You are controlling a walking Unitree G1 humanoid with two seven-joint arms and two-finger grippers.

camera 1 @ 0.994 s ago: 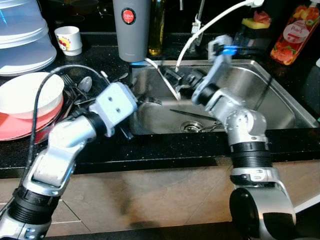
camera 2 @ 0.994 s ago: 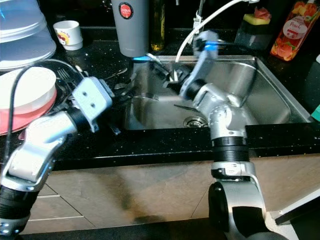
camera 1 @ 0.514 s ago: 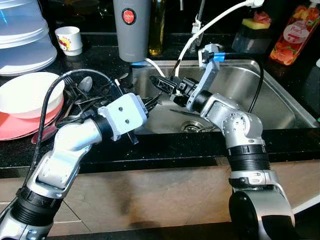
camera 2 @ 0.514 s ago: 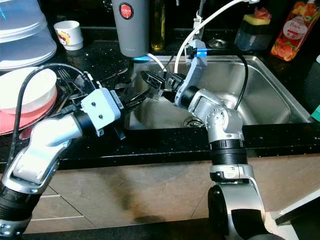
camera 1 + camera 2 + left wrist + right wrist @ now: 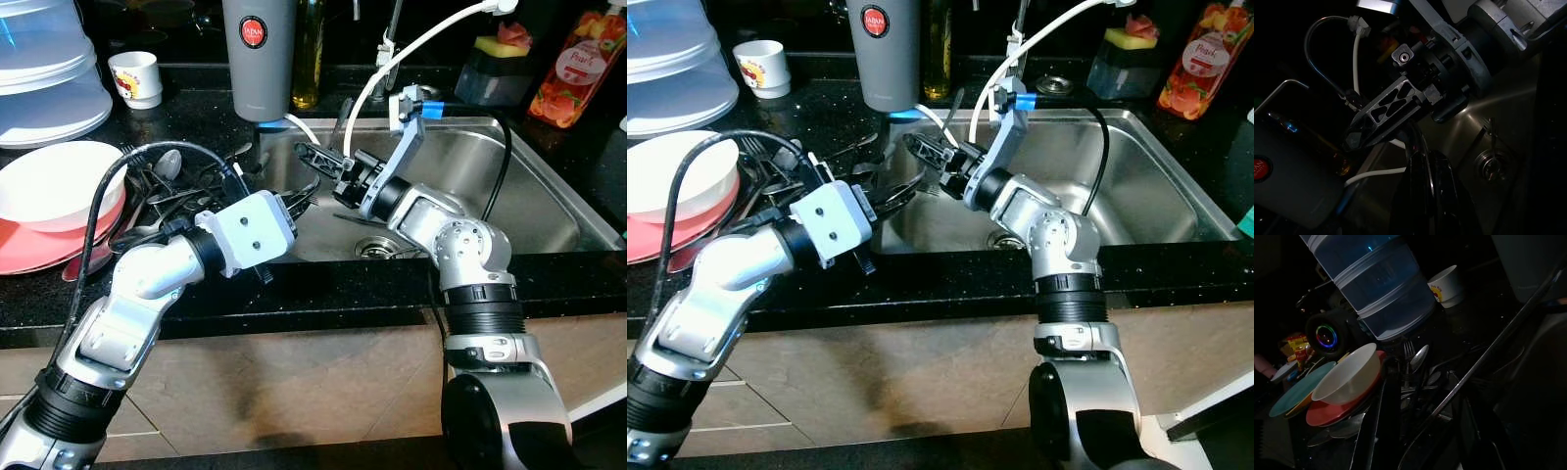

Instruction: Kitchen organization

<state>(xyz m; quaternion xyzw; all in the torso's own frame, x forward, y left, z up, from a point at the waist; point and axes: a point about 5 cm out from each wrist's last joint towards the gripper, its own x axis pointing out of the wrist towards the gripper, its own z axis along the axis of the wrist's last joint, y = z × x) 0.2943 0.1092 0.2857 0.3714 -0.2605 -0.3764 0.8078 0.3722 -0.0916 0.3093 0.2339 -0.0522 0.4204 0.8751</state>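
Note:
My right gripper [image 5: 313,155] reaches left over the sink's [image 5: 529,211] left rim and is open around a long thin metal utensil [image 5: 1498,342], whose handle sticks up above the fingers [image 5: 340,117]. My left gripper [image 5: 299,199] hovers at the same rim just below, pointing at the right one, its two black fingers [image 5: 1422,196] shut on the utensil. A pile of forks and spoons [image 5: 167,181] lies on the black counter behind the left arm. More cutlery [image 5: 377,227] lies on the sink floor near the drain.
A white bowl [image 5: 54,181] sits on red plates [image 5: 39,250] at the left. Behind stand stacked clear containers [image 5: 44,78], a small cup [image 5: 135,78], a grey tumbler [image 5: 257,59], an oil bottle [image 5: 309,49], a sponge holder [image 5: 495,54] and a juice bottle [image 5: 576,64].
The right gripper moved a little over the left part of the sink. The left arm shifted right toward the sink, bringing the two grippers close together.

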